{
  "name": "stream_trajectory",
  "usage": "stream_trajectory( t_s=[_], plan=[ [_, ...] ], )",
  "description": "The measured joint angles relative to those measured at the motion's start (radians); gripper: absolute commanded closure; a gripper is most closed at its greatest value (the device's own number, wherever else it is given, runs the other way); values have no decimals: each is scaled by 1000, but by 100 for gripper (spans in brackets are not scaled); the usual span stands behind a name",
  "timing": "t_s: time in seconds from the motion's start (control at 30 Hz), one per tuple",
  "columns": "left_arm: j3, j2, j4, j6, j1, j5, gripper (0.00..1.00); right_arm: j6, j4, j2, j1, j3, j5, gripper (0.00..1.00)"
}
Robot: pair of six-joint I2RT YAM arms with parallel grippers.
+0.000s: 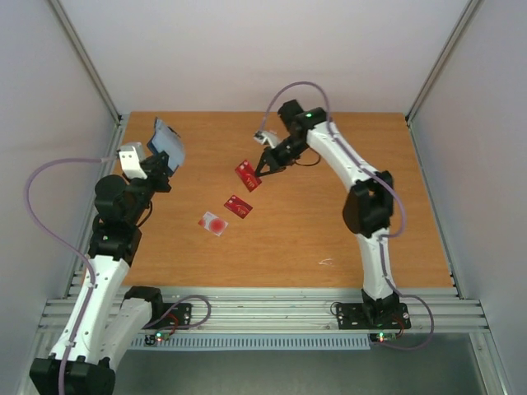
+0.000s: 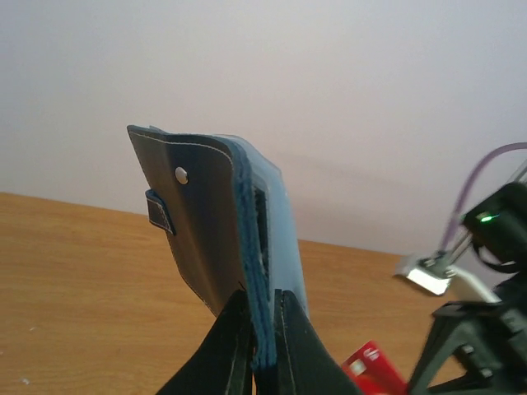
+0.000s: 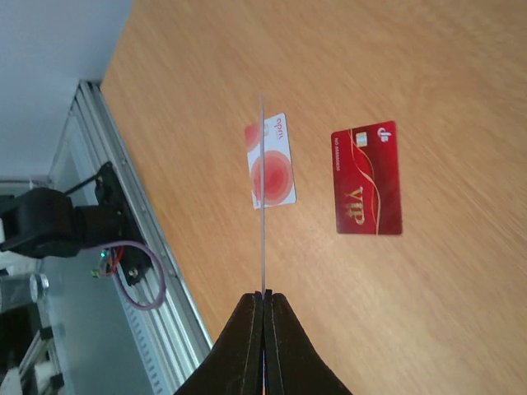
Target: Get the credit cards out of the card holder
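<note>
My left gripper point(image 1: 162, 167) point(image 2: 263, 303) is shut on the bottom edge of the dark navy card holder point(image 1: 169, 141) point(image 2: 216, 234). It holds the holder upright above the table's far left, with the blue-grey pockets facing right. Over the middle of the table my right gripper point(image 1: 263, 171) point(image 3: 264, 296) is shut on a red card point(image 1: 245, 174), which shows edge-on as a thin line point(image 3: 263, 206) in the right wrist view. A second red card point(image 1: 238, 206) point(image 3: 367, 178) and a pale card with a red circle point(image 1: 213, 223) point(image 3: 270, 162) lie flat on the table.
The wooden table point(image 1: 329, 239) is bounded by pale walls on three sides and a metal rail point(image 1: 272, 309) at the near edge. The right arm point(image 2: 486, 329) shows at the right of the left wrist view, with the held red card point(image 2: 372, 368) below it.
</note>
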Motion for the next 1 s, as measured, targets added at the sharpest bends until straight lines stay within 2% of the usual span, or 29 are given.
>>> stream_trajectory(
  t_s=[0.17, 0.33, 0.63, 0.93, 0.97, 1.0],
  plan=[
    [-8, -4, -16, -2, 18, -6, 100, -47, -121, 271, 68, 267, 12, 99],
    [-8, -4, -21, -2, 22, -3, 100, -61, -171, 414, 84, 385, 8, 99],
    [-8, -2, -24, -11, 24, 1, 100, -72, -209, 523, 79, 402, -3, 99],
    [-19, 3, -25, -18, 24, 10, 100, -72, -209, 550, 80, 401, -4, 99],
    [-20, 4, -26, -18, 24, 12, 100, -71, -209, 551, 80, 401, -2, 97],
    [-20, 4, -26, -19, 24, 14, 100, -71, -207, 553, 80, 401, 5, 91]
  ],
)
